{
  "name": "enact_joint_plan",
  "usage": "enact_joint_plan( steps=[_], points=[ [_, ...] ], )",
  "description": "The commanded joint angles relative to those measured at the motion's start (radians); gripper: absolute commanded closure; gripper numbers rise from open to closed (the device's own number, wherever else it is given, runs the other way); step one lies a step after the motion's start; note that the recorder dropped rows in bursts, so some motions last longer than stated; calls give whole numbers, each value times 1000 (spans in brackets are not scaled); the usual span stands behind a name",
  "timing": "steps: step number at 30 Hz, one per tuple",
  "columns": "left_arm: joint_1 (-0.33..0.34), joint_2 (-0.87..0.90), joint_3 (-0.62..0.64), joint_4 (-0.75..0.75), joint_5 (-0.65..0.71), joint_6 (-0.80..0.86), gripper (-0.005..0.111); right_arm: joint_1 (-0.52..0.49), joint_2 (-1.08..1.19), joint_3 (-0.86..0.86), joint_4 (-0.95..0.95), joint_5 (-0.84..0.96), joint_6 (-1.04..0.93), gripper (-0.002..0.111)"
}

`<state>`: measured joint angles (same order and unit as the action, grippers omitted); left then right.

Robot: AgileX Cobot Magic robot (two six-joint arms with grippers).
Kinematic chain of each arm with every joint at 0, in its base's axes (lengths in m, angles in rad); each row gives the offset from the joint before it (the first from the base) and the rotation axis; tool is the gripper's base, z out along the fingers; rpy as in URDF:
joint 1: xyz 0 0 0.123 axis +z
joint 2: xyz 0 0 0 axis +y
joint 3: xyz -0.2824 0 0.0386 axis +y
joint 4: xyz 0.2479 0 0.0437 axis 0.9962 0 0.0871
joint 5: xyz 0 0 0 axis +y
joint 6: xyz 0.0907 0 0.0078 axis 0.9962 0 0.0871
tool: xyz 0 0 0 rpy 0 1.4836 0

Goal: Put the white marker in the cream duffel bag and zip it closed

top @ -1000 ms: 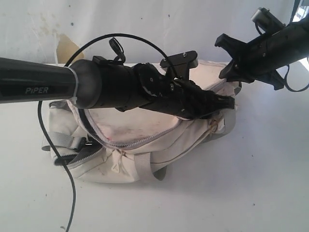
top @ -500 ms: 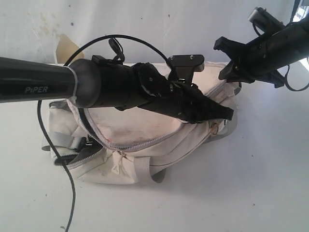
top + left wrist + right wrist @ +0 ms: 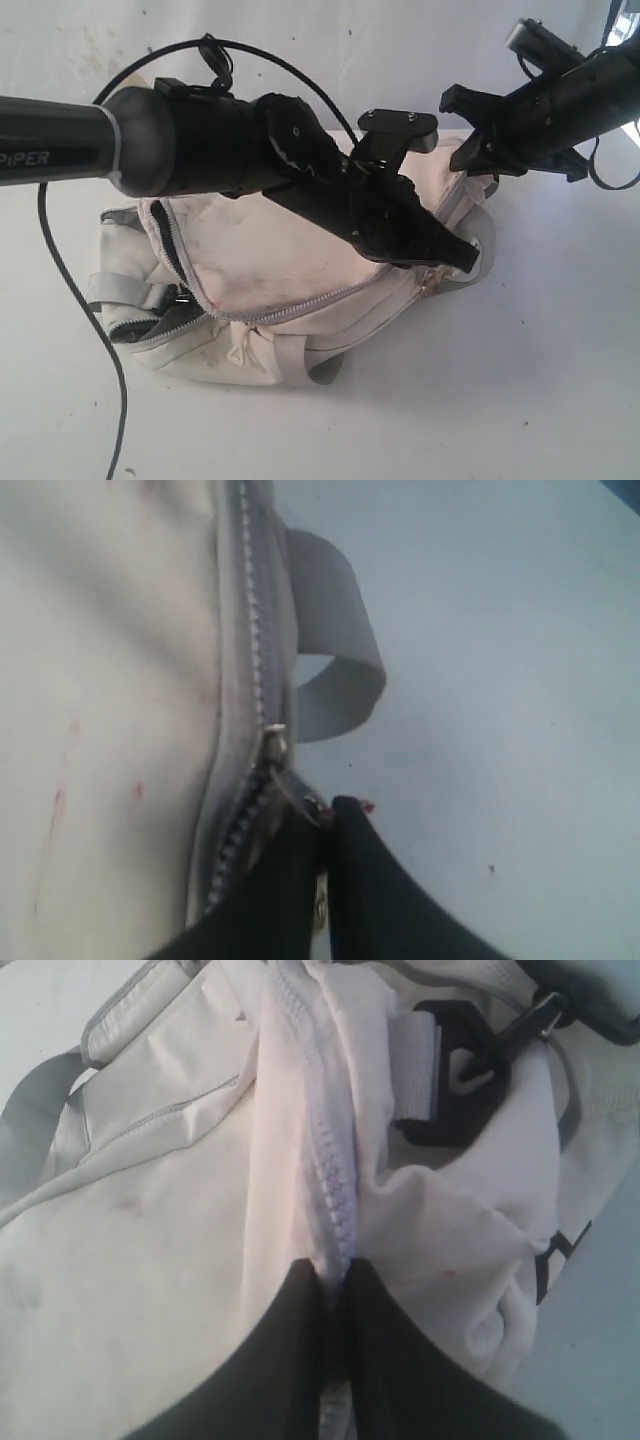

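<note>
exterior: high, looking down at whole cream duffel bag | wrists: both right up on its zipper

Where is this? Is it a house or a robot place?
Probably a robot test room: two black robot arms work over a plain white table, with a stained white wall behind and just one cream duffel bag to practise on.

A plain white desk carries the cream duffel bag, slumped near its middle. A grey strap loop rests on the surface beside the bag; a black cable perhaps touches it too.
</note>
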<state>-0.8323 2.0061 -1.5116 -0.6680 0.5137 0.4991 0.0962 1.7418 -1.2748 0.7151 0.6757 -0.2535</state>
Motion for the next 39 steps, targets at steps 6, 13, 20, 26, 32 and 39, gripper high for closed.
enact_joint_plan(
  steps=[6,13,20,26,32,39],
  points=[
    [6,-71,3,103,307,5,107,-55,-5,-8,-24,-44,-14,108],
    [94,-126,3,111,542,-9,107,-63,-5,-8,-54,-54,-14,108],
    [196,-163,8,164,707,18,107,-68,-5,-8,-120,-105,-14,108],
    [253,-169,16,180,707,21,107,-68,-5,-8,-124,-110,-14,108],
    [262,-169,16,283,707,-32,107,-68,-5,-8,-171,-127,-14,108],
    [262,-181,19,346,707,-89,107,-68,-5,-8,-252,-162,-5,108]
  ],
)
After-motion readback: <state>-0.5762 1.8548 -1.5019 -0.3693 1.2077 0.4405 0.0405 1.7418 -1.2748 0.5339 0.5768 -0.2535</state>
